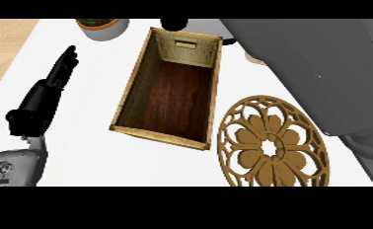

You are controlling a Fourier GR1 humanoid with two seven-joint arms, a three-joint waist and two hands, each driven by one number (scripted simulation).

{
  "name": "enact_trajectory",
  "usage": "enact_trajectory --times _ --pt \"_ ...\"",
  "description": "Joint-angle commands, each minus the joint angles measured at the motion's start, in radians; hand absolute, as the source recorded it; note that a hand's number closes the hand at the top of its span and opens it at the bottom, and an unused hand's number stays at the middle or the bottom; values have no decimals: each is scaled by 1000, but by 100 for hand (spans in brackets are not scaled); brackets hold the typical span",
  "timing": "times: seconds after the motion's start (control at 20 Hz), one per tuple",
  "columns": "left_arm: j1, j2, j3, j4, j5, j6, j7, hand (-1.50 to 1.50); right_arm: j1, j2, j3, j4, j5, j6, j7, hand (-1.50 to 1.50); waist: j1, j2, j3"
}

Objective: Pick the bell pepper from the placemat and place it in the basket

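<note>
The basket is a long wooden box with a dark bare floor, standing in the middle of the white counter. To its right lies the round, openwork, tan placemat, and nothing rests on it. No bell pepper shows anywhere. My right forearm crosses the upper right of the view toward the basket's far end. Only a small black part of my right hand shows there, at the top edge. My left hand rests open at the left, fingers straight and pointing away, well apart from the basket.
A grey pot with a green plant stands at the back left, near the basket's far corner. A strip of wooden surface borders the counter's left edge. A small pale object peeks out beside my right forearm.
</note>
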Motion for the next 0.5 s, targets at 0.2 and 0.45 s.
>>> enact_trajectory --times 0.2,0.45 --pt "-16 -8 6 8 2 -15 0 0 -26 47 -78 79 -66 84 47 -150 3 3 0" --pt "-39 -4 12 -20 -6 -10 55 0 17 100 -115 2 -33 -62 61 -150 -1 0 1"
